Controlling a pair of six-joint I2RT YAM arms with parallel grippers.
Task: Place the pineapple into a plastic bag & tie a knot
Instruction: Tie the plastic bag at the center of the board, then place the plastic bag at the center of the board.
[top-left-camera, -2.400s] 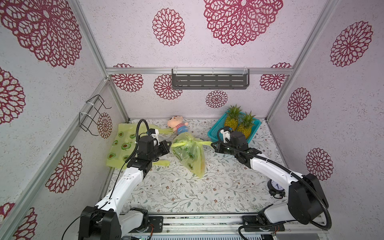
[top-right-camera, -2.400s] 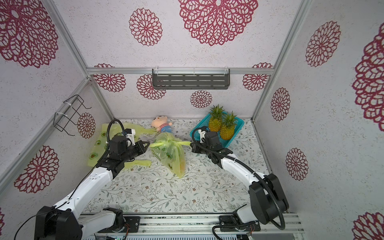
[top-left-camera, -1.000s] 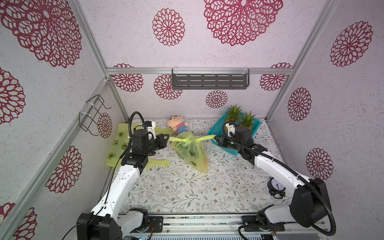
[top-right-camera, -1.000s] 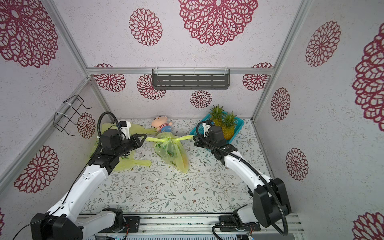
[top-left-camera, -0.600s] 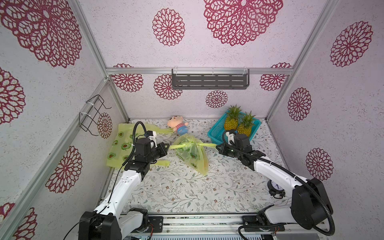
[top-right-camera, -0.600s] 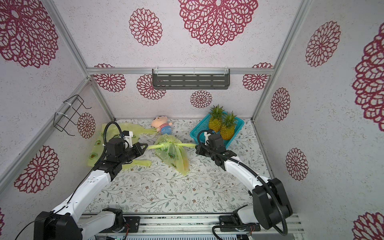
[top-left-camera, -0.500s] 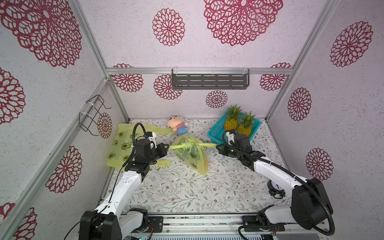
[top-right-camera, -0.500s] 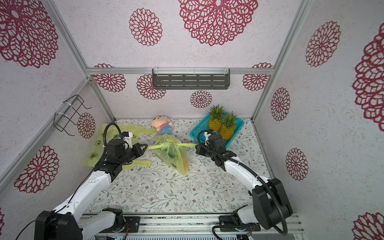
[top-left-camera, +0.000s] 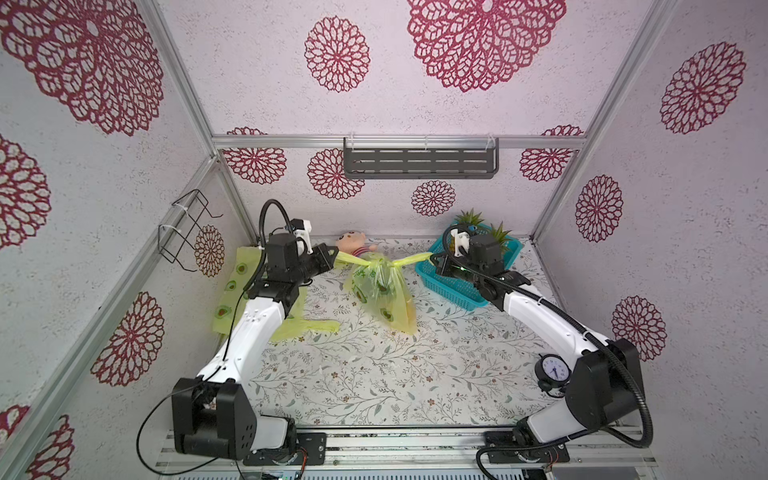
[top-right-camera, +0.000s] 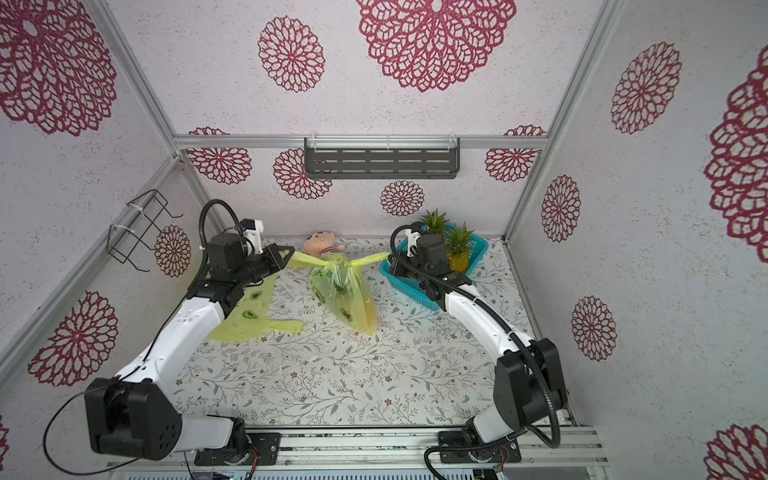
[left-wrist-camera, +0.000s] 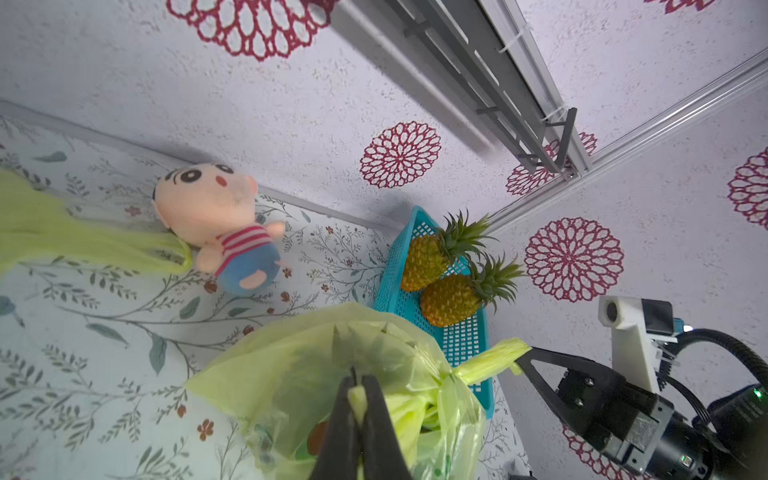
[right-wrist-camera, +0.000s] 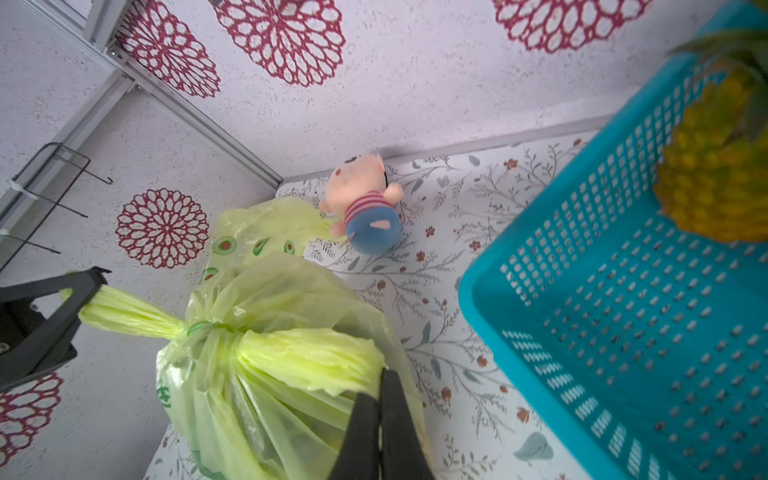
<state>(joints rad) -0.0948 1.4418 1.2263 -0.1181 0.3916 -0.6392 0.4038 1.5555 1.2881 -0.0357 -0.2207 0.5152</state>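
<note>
clock (top-left-camera: 552, 371): small round dial with a black rim, lower right of the frame, beside the base of the right arm (top-left-camera: 540, 316).
table (top-left-camera: 374, 374): flat, covered in a cloth printed with leaves and flowers.
spare bag (top-right-camera: 253, 316): thin yellow-green film with avocado prints, lying flat at centre left, partly under the left arm (top-left-camera: 257, 324).
plastic bag (top-left-camera: 380, 291): the same crinkly see-through film, centre of the frame, neck bunched into a knot (right-wrist-camera: 203, 328).
pineapple (left-wrist-camera: 374, 345): inside the bag; a dim yellow-orange shape shows through the film.
left gripper (top-left-camera: 330, 253): black jaws closed on the left handle (top-left-camera: 348, 259), which is drawn out like a rope.
right gripper (top-left-camera: 434, 259): black jaws closed on the right handle (top-left-camera: 412, 260), just in front of the basket.
basket (top-left-camera: 449, 284): teal plastic mesh, right of centre, holding two pineapples (top-right-camera: 459, 257), partly hidden by the right arm.
doll (top-left-camera: 353, 245): soft plush in a striped shirt, by the back wall behind the bag.
shelf (top-left-camera: 420, 163): grey slotted metal, upper centre.
wire rack (top-left-camera: 187, 232): thin black wire, on the wall at left.
</note>
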